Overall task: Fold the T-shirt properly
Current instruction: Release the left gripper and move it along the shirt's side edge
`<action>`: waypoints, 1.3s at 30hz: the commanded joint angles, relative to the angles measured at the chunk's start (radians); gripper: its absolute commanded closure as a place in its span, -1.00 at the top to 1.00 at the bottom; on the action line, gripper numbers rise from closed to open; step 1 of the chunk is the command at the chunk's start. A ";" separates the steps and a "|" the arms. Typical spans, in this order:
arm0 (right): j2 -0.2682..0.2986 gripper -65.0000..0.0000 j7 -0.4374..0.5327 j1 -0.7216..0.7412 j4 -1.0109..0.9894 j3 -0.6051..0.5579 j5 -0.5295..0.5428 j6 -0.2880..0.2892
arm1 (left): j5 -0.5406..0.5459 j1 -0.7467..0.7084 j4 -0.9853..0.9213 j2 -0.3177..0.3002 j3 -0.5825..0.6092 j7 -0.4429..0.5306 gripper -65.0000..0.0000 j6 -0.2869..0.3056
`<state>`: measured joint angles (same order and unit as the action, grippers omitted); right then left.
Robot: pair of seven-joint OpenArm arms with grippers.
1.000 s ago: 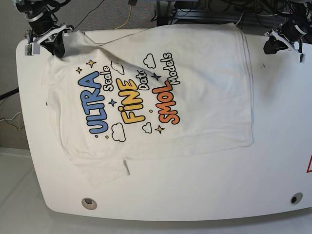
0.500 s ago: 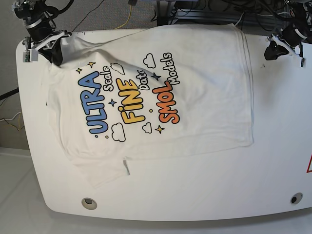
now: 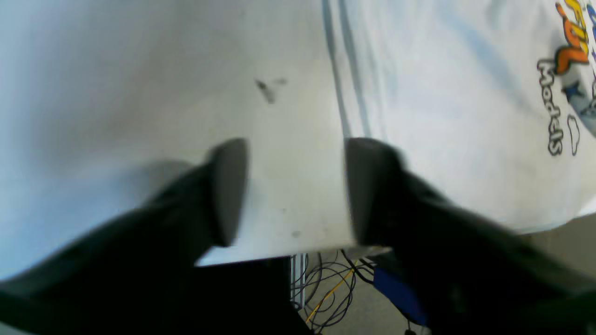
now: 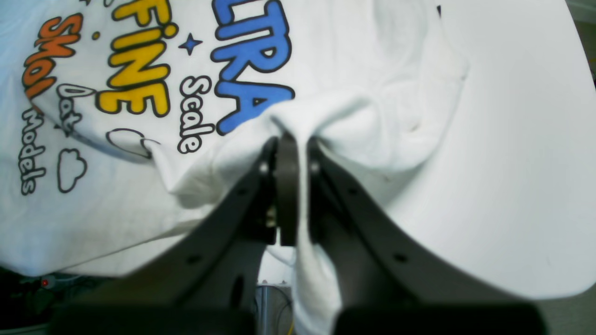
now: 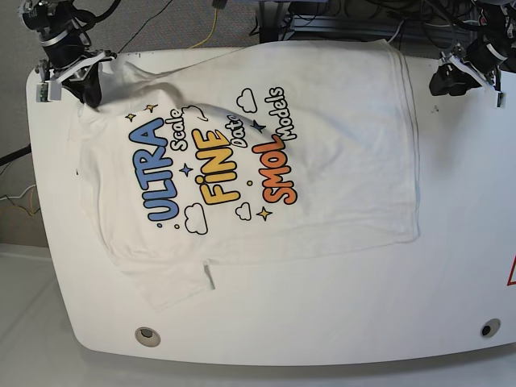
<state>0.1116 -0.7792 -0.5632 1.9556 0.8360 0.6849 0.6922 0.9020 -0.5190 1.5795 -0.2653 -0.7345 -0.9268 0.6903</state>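
The white T-shirt lies spread on the table, its print of blue "ULTRA", yellow "FINE" and orange "SMOL" facing up. At the far left corner my right gripper is shut on a bunched fold of the shirt near "ULTRA"; the right wrist view shows the cloth pinched at the gripper and hanging down between the fingers. My left gripper hovers at the far right table edge, just off the shirt's hem. It stands open over bare table, holding nothing.
The white table has round holes at the front left and front right. A small dark mark sits beside the hem. Cables hang behind the far edge. A red triangle mark is at the right edge.
My left gripper has opened and shifted slightly toward the shirt's hem. The right gripper has stayed shut on the cloth and edged slightly toward the front and left, tugging the shoulder with it.
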 commanded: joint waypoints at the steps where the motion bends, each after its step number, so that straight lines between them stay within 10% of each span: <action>1: 0.016 -1.00 0.027 -0.004 0.013 0.007 0.019 0.006 | 0.019 -0.008 0.018 -0.012 -0.004 0.019 0.22 0.008; 23: -0.019 -1.00 -0.050 0.048 0.006 -0.033 0.026 0.002 | 0.029 0.087 0.009 0.004 0.063 -0.091 0.20 0.006; 39: -0.022 -1.00 -0.087 0.084 0.005 -0.036 0.022 0.001 | 0.076 0.127 0.175 0.033 -0.118 -0.306 0.19 0.002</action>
<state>0.0750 -0.8913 -0.4782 1.9427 0.7925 0.6952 0.6888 0.9188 -0.3897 1.6955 -0.2352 -0.8188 -1.2274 0.6903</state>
